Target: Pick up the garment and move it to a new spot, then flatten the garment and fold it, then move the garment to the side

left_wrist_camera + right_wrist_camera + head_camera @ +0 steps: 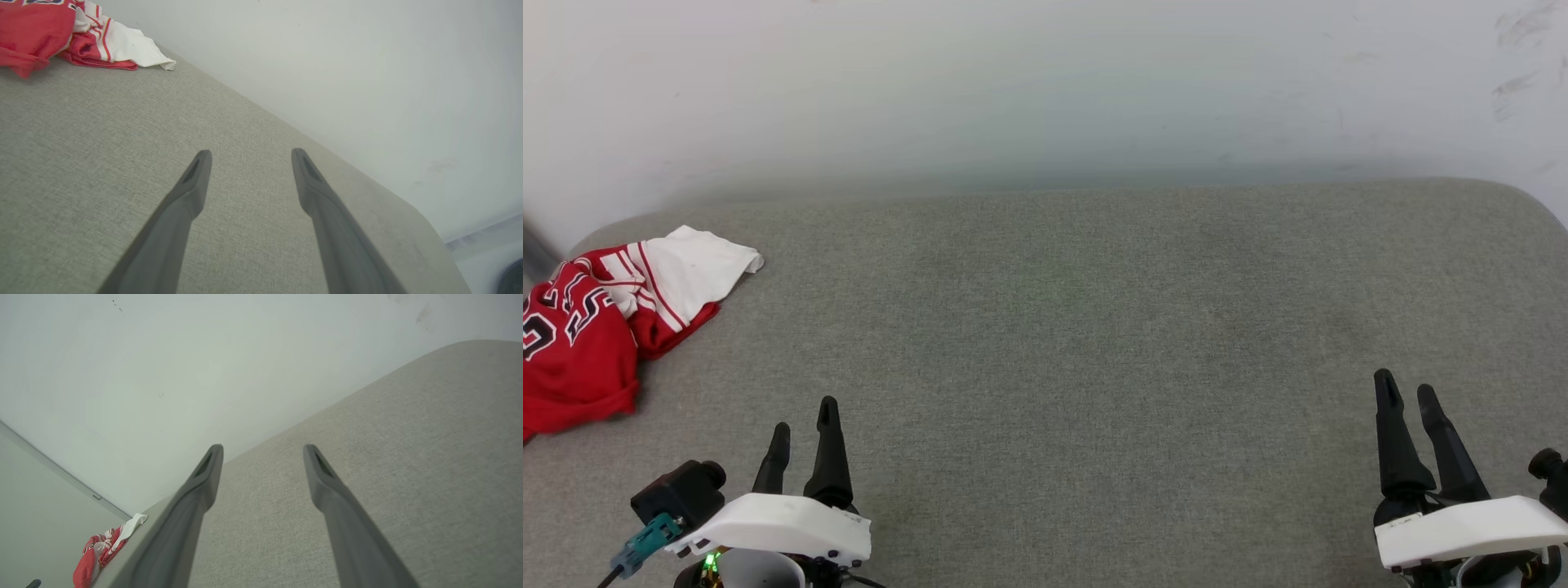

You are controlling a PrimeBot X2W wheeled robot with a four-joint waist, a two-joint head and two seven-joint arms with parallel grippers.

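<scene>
Left gripper (805, 414), then garment (580, 359), lettering (560, 314) perhaps numerals.

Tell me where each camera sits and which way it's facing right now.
Head view: on the head, looking forward and down over the grey cushion to the white wall; left gripper lower left, right gripper lower right, garment far left.
Left wrist view: on the left wrist, looking along its two open fingers across the cushion toward the wall.
Right wrist view: on the right wrist, along its open fingers, cushion and wall ahead.
Shared: all three show the crumpled garment.
</scene>
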